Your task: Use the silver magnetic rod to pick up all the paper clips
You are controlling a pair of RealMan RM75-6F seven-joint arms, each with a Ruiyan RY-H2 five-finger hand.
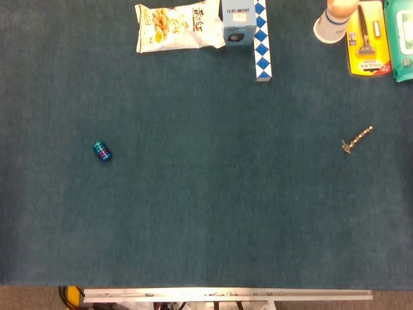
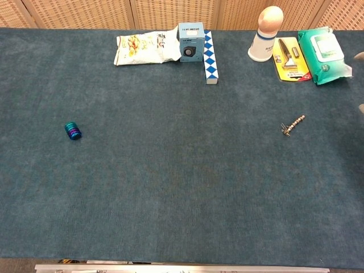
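The silver magnetic rod (image 1: 359,138) lies loose on the dark blue table cloth at the right, slanting up to the right. A small bunch of paper clips (image 1: 346,148) clings to its lower left end. In the chest view the rod (image 2: 294,123) and the paper clips (image 2: 286,130) lie in the same way. Of my right hand (image 2: 360,82) only two tips show at the chest view's right edge, far apart, holding nothing and well clear of the rod. The head view shows no hand. My left hand is out of both views.
Along the far edge stand a snack bag (image 1: 177,26), a blue box (image 1: 237,22), a blue-and-white checkered bar (image 1: 261,40), a white bottle (image 1: 333,19), a razor on a yellow card (image 1: 366,39) and a green wipes pack (image 1: 400,39). A small teal cylinder (image 1: 102,151) lies at the left.
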